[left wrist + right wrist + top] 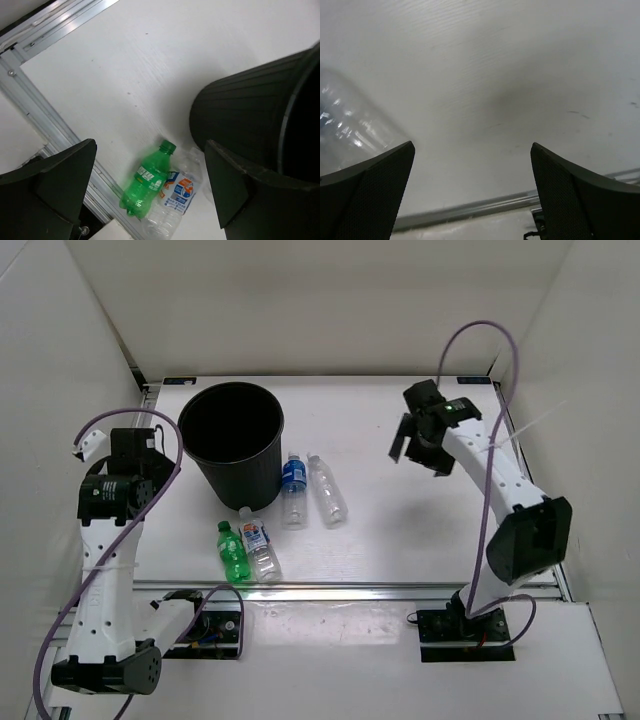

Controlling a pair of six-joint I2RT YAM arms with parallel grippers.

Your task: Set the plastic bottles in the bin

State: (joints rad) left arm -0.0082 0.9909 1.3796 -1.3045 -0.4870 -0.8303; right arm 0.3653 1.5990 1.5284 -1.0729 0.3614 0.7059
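Because the green bottle (232, 552) and the orange-labelled bottle (258, 543) lie side by side on the table (400, 540) close to its near edge, caps pointing away toward the bin (232, 440) just behind them, the left claw (150, 144), jaws spread wide and empty, is the nearer one, hanging above the table to their left. Farther back, the blue-labelled bottle (293, 490) and the plain clear bottle (328, 490) lie alongside each other just right of the bin, also lengthwise near to far. The right claw (415, 440), likewise spread and empty, hovers off to their right, nearer the plain one.
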